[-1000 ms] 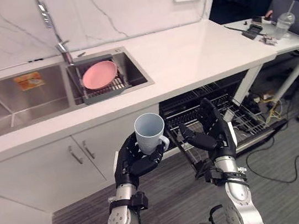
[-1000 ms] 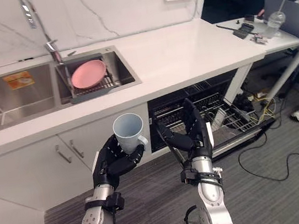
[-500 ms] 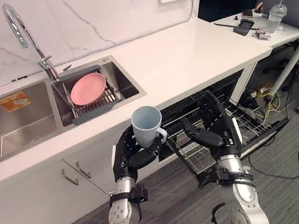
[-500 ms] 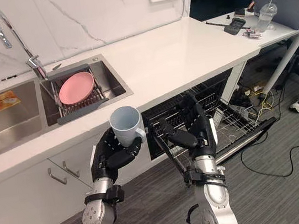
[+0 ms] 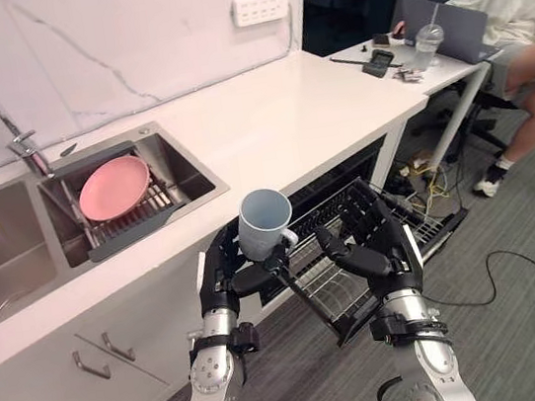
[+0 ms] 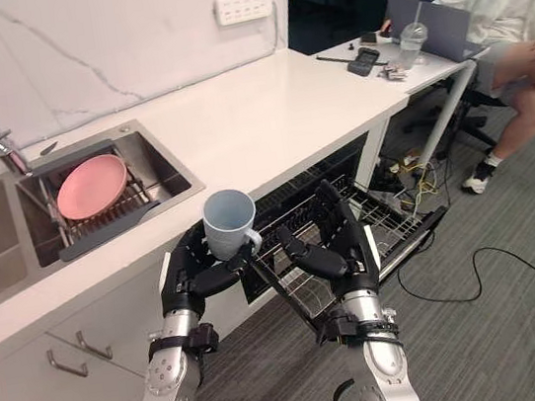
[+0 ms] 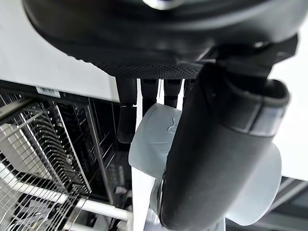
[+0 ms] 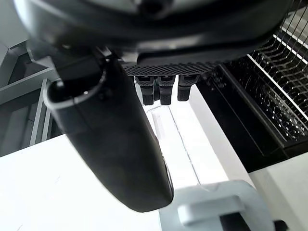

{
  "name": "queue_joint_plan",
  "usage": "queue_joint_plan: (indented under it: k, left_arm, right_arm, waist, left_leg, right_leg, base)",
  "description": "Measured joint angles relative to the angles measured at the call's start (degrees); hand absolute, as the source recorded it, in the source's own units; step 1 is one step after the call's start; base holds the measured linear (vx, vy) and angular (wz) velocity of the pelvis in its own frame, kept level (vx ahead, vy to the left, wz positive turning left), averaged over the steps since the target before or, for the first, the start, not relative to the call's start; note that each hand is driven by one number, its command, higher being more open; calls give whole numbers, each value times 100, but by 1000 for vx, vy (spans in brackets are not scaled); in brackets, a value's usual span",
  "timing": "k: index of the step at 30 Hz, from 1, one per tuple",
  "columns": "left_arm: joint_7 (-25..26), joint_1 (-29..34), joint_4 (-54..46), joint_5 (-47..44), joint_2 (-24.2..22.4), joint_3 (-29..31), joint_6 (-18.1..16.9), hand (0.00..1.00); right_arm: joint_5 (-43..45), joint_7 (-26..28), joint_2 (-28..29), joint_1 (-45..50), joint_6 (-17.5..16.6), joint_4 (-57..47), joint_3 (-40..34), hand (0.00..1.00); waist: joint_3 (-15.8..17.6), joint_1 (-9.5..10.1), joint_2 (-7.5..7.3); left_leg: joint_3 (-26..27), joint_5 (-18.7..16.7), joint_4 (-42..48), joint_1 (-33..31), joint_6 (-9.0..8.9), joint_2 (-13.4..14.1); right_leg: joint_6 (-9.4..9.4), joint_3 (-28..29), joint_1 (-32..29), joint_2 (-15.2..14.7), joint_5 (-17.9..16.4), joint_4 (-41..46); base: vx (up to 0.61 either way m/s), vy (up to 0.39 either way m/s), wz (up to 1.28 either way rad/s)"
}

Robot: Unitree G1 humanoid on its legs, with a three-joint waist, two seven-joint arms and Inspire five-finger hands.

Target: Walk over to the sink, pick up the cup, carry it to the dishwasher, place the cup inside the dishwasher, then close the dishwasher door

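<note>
Pale-blue cup [image 5: 266,223] sits upright in the left robot hand [image 5: 227,278], fingers curled round its lower body, just near of the counter [image 5: 277,124] edge and left of the pulled-out dishwasher rack [image 5: 431,225]. The right robot hand [image 5: 382,249] hovers over that rack, fingers relaxed, holding nothing. Best to carry the cup right, level and clear of the counter lip, before lowering it. Since half a second ago the camera has swung right: the sink [image 5: 179,173] sits further left, a seated person [image 5: 519,5] appears far right, and the grip is unchanged.
</note>
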Motion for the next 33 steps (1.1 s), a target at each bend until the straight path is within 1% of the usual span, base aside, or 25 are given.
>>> queue_joint_plan:
  k: [2,5,8,11,15,17,19,20,21,24,29,33]
  left_arm:
    - [31,-173,88,0,36,13,0,30]
    - [85,-275,172,0,56,75,0,30]
    - [112,-435,394,0,147,83,4,30]
    - [109,-548,542,-1,196,82,4,30]
    - [106,-576,657,-1,215,76,4,30]
    - [102,-579,719,-2,224,60,4,30]
    - [93,-580,763,-2,222,38,8,30]
    - [88,-581,772,-2,220,-52,11,30]
    - [74,-581,772,-2,214,-89,11,30]
    - [-41,-606,772,-1,158,-312,12,30]
    - [-91,-748,772,-2,266,-527,12,30]
    - [-121,-759,772,-13,346,-674,11,30]
  right_arm:
    - [130,63,-22,-2,3,126,12,90]
    - [140,200,-86,-3,7,237,35,90]
    - [190,326,-156,-13,23,273,51,90]
    - [295,402,-205,-34,32,283,60,90]
    - [295,451,-262,-165,45,359,184,90]
    - [294,466,-297,-266,52,419,315,90]
    - [294,483,-328,-316,52,419,390,90]
    - [294,488,-356,-333,52,419,401,90]
    - [294,488,-362,-340,52,419,409,90]
    - [294,487,-418,-385,52,419,404,90]
    - [291,480,-441,-463,53,419,488,90]
    - [290,421,-447,-644,53,497,532,90]
  waist:
    - [-3,-9,5]
    - [-24,-49,39]
    - [-66,-127,101]
    - [-69,-133,102]
    - [-78,-129,107]
    - [-106,-117,121]
    - [-104,-130,129]
    - [-110,-136,137]
    - [-115,-136,146]
    - [-183,-148,251]
    - [-190,-148,259]
    - [-197,-146,244]
  left_leg:
    - [116,111,-238,124,10,11]
    - [209,181,-379,194,27,12]
    - [248,243,-452,200,62,-19]
    - [276,279,-456,190,112,-78]
    - [208,302,-452,139,146,-160]
    - [-61,306,-490,46,157,-270]
    - [-119,354,-575,32,169,-276]
    - [-168,390,-610,32,139,-273]
    - [-187,432,-621,32,178,-270]
    - [-198,468,-663,32,155,-261]
    - [-245,513,-701,27,142,-264]
    - [-373,663,-883,28,130,-290]
  right_leg:
    - [-30,140,-52,41,116,-48]
    - [-27,268,-66,55,295,-185]
    - [-8,315,-65,31,474,-330]
    - [58,392,-60,-28,547,-432]
    - [101,482,-95,-72,572,-519]
    - [157,580,-234,-58,601,-540]
    - [203,623,-313,-22,628,-535]
    - [206,628,-337,5,632,-524]
    - [206,628,-345,16,632,-517]
    - [205,623,-355,25,635,-524]
    - [206,580,-340,21,635,-541]
    - [206,445,-338,12,635,-551]
  base:
    - [-21,7,-29]
    - [-34,35,-26]
    - [-55,46,-11]
    - [-73,32,-6]
    - [-109,5,-12]
    - [-114,-11,-24]
    - [-81,-32,-15]
    - [-60,-44,-7]
    - [-38,-44,-1]
    - [-6,-11,0]
    - [-3,-7,5]
    - [-16,-17,15]
